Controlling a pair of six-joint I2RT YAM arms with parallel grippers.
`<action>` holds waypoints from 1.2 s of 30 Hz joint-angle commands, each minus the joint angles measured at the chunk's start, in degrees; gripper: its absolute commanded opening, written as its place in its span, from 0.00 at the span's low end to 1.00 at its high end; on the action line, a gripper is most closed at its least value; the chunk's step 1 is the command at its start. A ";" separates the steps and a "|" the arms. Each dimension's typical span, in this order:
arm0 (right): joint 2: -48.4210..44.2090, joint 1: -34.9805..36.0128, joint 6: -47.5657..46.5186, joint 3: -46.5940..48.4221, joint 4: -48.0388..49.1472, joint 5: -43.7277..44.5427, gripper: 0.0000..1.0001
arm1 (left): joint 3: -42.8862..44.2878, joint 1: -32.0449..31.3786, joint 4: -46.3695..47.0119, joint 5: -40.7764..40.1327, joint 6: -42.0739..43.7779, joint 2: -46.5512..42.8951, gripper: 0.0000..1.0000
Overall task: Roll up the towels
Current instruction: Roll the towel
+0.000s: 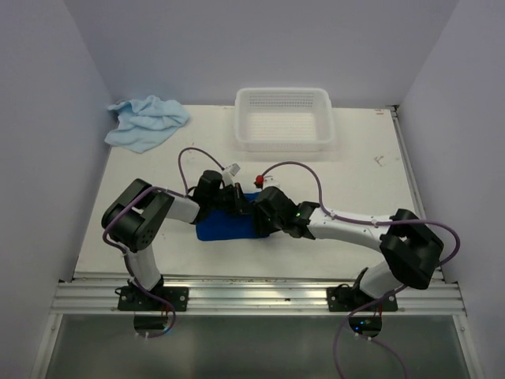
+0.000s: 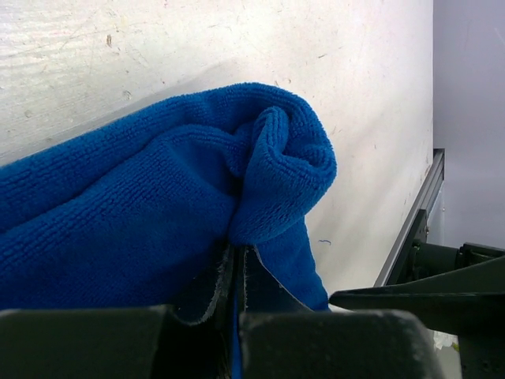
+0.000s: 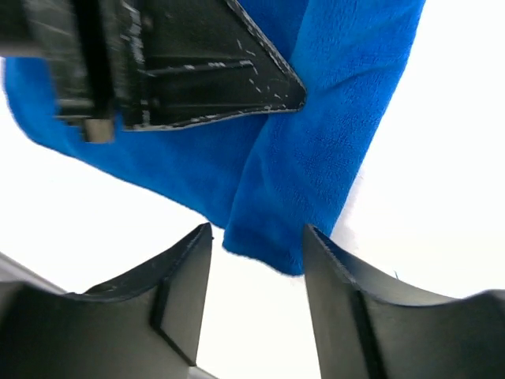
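Left gripper [image 2: 237, 267]: jaws closed on a fold of the dark towel [image 2: 142, 213], the cloth pinched between the two pads. Right gripper [image 3: 256, 230]: jaws apart, one finger on each side of a hanging corner of the same towel, gripping nothing. In the top view both grippers meet over the dark towel, which lies on the table [image 1: 379, 181] between the two arms, near the front edge.

Progress: the left wrist view shows one end of the dark towel curled over on itself in a loose first turn; the rest of the cloth runs off flat or bunched behind it. This reads as an early stage of rolling, with most of the length yet to be wound and the roll not yet tight or even.

Pale towel [image 1: 148, 120]: crumpled in a heap at the far left corner of the table, well apart from both arms, neither spread nor rolled. It remains wholly to be done.

Basket [image 1: 284, 93]: at the far middle of the table, with no towel visible in it.
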 commanded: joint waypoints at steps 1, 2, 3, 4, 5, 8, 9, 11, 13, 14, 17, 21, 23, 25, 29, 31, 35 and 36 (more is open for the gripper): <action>-3.41 0.15 -0.79 4.05 -4.83 0.93 0.54 | -0.84 -0.01 0.30 -2.92 1.51 0.41 0.00; -3.94 0.15 -0.71 4.14 -5.01 0.93 0.54 | -0.93 -0.01 0.21 -3.09 1.60 0.41 0.00; -5.07 0.06 -0.44 4.14 -5.01 1.01 0.54 | -1.01 -0.01 0.21 -3.18 1.69 0.41 0.00; -5.61 0.06 -0.35 3.97 -4.84 1.27 0.54 | -1.10 0.07 0.13 -3.53 1.69 0.41 0.00; -6.13 -0.29 -0.01 3.35 -4.75 1.80 0.52 | -1.36 -0.01 0.13 -3.54 1.69 0.23 0.00; -8.07 -3.44 2.54 2.04 -4.05 1.11 0.45 | -1.63 -0.01 0.04 -4.15 1.78 -0.47 0.00; -8.42 -4.67 4.63 0.64 -3.61 -0.46 0.44 | -1.72 -0.01 -0.05 -4.24 1.86 -0.64 0.00; -8.95 -9.15 6.49 -1.56 -1.16 -2.84 0.43 | -1.63 -0.01 -0.49 -4.41 2.04 -1.35 0.00; -7.99 -13.45 8.25 -2.62 1.91 -7.15 0.42 | -1.54 -0.01 -0.84 -4.50 2.39 -1.79 0.00; -7.38 -14.52 8.43 -2.89 2.97 -8.64 0.41 | -1.45 -0.01 -1.01 -4.50 2.48 -1.88 0.00; -3.70 -17.51 8.09 -1.50 5.62 -10.59 0.36 | -1.45 0.07 -1.10 -4.24 2.66 -2.23 0.00; 0.71 -19.27 6.68 2.02 7.99 -14.10 0.05 | -1.28 -0.01 -1.37 -4.15 2.83 -2.14 0.00; 2.20 -19.54 6.68 4.21 9.05 -15.41 0.00 | -1.19 -0.01 -1.54 -4.15 2.92 -1.97 0.00; 4.14 -19.62 6.77 5.63 9.66 -16.03 0.00 | -1.10 -0.01 -1.81 -3.98 3.10 -2.05 0.00; 6.60 -19.63 7.47 7.48 10.63 -17.09 0.00 | -1.19 -0.01 -2.16 -3.89 3.53 -2.32 0.00; 8.18 -19.54 7.73 7.83 10.72 -17.44 0.00 | -1.19 -0.01 -2.25 -3.89 3.80 -2.58 0.00; 11.87 -19.62 7.82 9.58 13.44 -18.85 0.00 | -1.19 -0.01 -2.16 -3.18 4.41 -2.05 0.00; 12.84 -19.63 7.38 10.20 13.27 -19.11 0.00 | -1.19 -0.01 -2.16 -3.10 4.41 -2.05 0.00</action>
